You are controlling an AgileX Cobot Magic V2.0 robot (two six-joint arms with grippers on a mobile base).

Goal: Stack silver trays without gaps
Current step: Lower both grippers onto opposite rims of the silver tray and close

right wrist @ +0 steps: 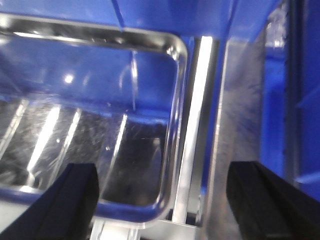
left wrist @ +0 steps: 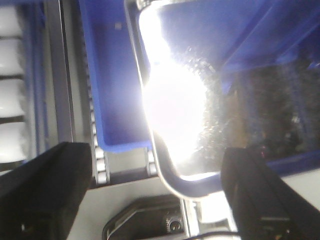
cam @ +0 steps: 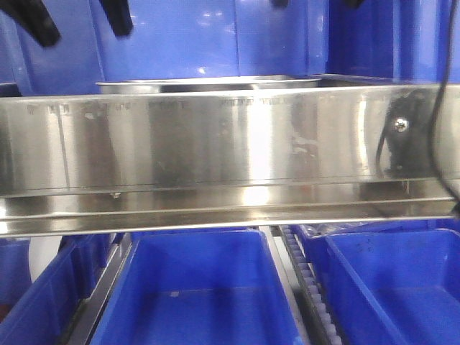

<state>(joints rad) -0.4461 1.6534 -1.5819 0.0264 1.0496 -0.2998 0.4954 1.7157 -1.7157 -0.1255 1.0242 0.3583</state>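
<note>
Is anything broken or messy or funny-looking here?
Nothing really stands out. The silver tray has an unbent rim and nothing spilled in it; its floor only shows fine scratches. In the left wrist view a bright white glare hides much of the tray.

My left end effector has its two black fingers spread wide, one at each lower corner of the left wrist view, so the jaws stand well parted. My right end effector is posed the same way, its blunt dark fingers far apart and pointing up into the frame. In the front view, black fingertips hang down from the top edge. The rest of each arm is out of sight.
</note>
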